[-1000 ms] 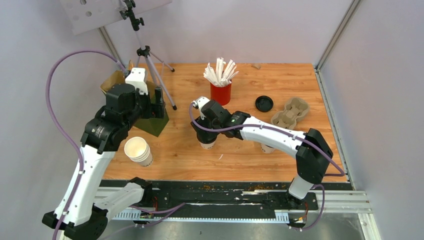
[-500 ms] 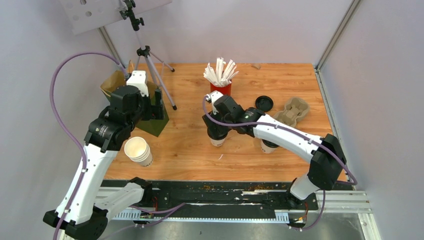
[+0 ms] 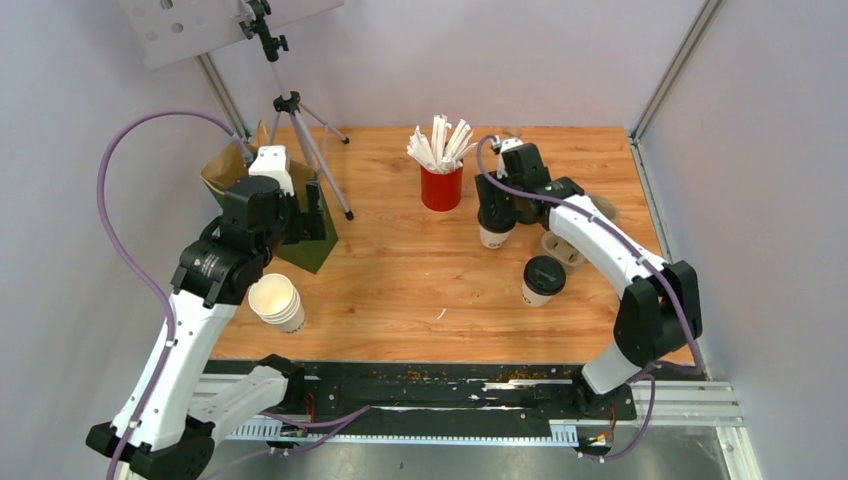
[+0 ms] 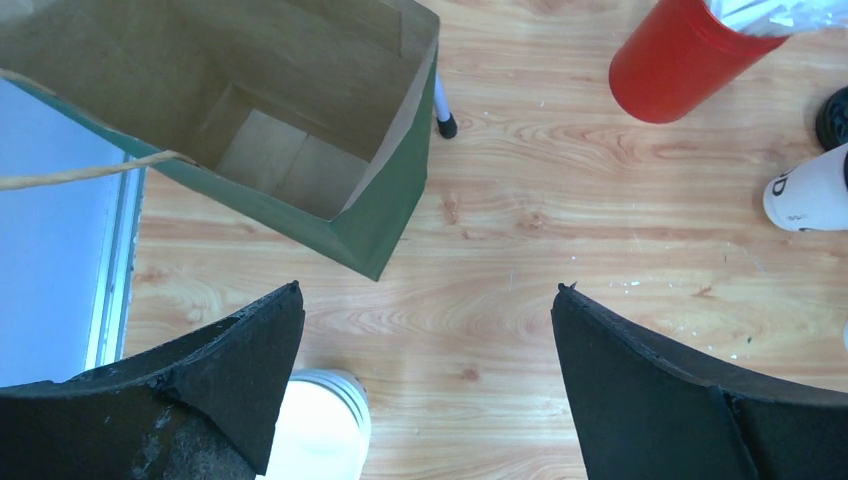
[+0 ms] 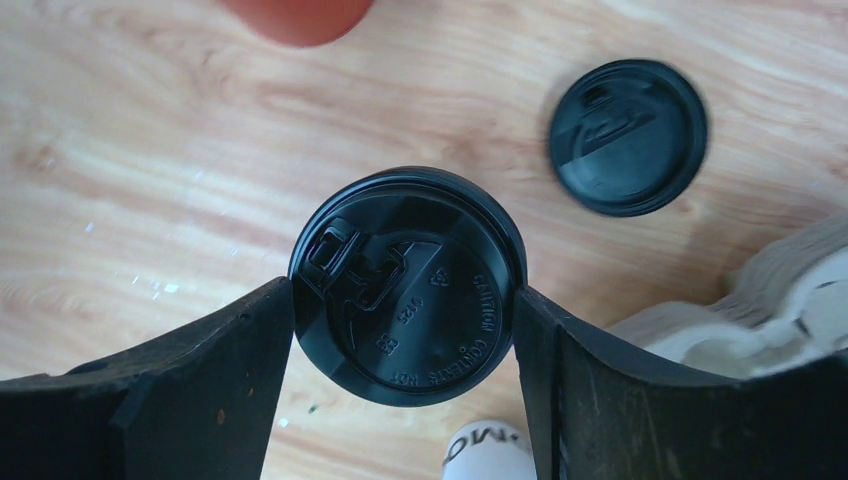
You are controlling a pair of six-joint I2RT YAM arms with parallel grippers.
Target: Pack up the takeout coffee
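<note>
Clamping the takeout coffee [image 5: 410, 262], right tool [image 5: 403, 297] has swung rightward; left tool [image 4: 428, 288] gapes empty.

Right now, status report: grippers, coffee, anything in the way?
Left gripper open, near green bag. Right gripper shut on takeout coffee, near cup carrier. Loose lid and second lidded cup close by.

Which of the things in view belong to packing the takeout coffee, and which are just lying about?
Job: takeout coffee in the right tool; second lidded cup; cardboard cup carrier; green paper bag.
Lying about: red cup of white sticks; stack of empty paper cups; loose black lid; tripod.
</note>
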